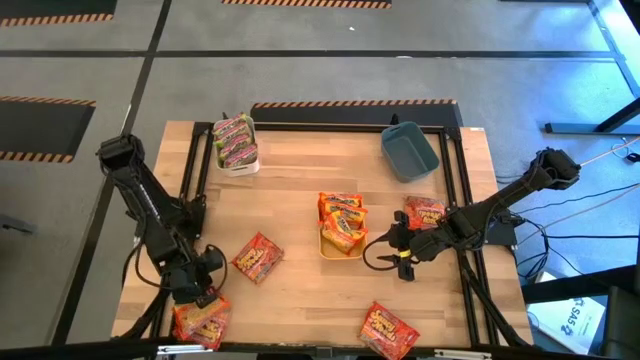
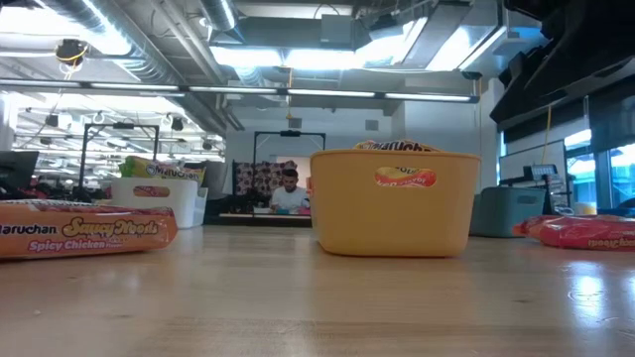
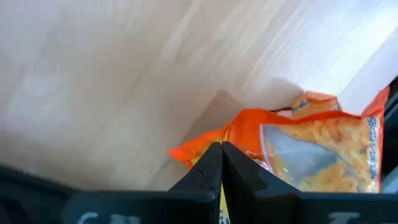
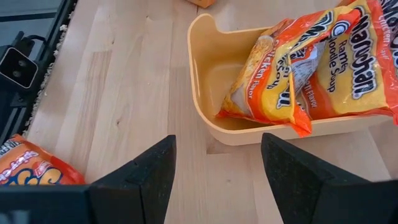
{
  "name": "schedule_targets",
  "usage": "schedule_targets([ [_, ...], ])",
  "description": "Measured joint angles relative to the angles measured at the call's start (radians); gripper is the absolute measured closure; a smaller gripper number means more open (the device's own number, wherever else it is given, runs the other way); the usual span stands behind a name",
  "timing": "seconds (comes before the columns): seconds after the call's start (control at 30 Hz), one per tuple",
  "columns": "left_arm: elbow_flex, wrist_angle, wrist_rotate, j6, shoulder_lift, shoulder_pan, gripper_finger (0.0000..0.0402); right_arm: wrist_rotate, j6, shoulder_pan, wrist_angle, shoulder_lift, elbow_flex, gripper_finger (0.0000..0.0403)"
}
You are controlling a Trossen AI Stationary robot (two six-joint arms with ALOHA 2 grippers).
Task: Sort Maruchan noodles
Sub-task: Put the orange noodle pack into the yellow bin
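Robotics lab or workshop.
Hazard-striped floor tape (image 1: 55,20), ceiling ducts (image 2: 149,40), strip lights (image 2: 298,91), a person (image 2: 289,190) at a desk.

Table (image 1: 300,190): pale wood planks, matt, visible grain, black metal frame round it. Noodle packets (image 4: 311,56): crinkly glossy plastic film, clear window on the orange one (image 3: 311,149). Yellow bin (image 4: 214,68), white bin (image 1: 238,165), blue bin (image 1: 408,152): smooth plastic, satin. Gripper fingers (image 4: 155,174): matt black plastic.

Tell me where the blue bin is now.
In the high view, the blue bin sits at the table's far right corner, empty, beyond the yellow bin.
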Motion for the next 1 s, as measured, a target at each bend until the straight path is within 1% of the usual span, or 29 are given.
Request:
schedule_targets([
  [0.2, 0.0, 0.001, -0.063, 0.1, 0.0, 0.031, 0.0401, 0.0, 0.002, 0.0, 0.0, 0.0, 0.0, 0.0182],
  [0.37, 0.004, 0.002, -0.057, 0.151, -0.001, 0.061, 0.0401, 0.011, 0.005, 0.0, 0.005, 0.0, 0.0, 0.0182],
  [0.53, 0.057, 0.002, -0.075, 0.226, -0.005, 0.088, 0.0401, 0.034, 0.027, 0.0, 0.006, 0.0, 0.0, 0.0179],
  [0.63, 0.091, 0.02, -0.094, 0.236, -0.006, 0.09, 0.0401, 0.033, 0.027, 0.0, 0.006, 0.0, 0.0, 0.0159],
  [0.77, 0.095, 0.013, -0.113, 0.177, -0.007, 0.09, 0.0389, -0.006, 0.028, 0.0, 0.006, 0.0, 0.0, 0.0118],
  [0.87, 0.095, 0.014, -0.117, 0.155, -0.007, 0.101, 0.0366, -0.028, 0.027, 0.0, 0.006, 0.0, 0.0, 0.0092],
  [1.0, 0.095, 0.018, -0.17, 0.194, -0.007, 0.105, 0.0321, -0.028, 0.027, 0.0, 0.004, 0.0, 0.0, 0.0073],
])
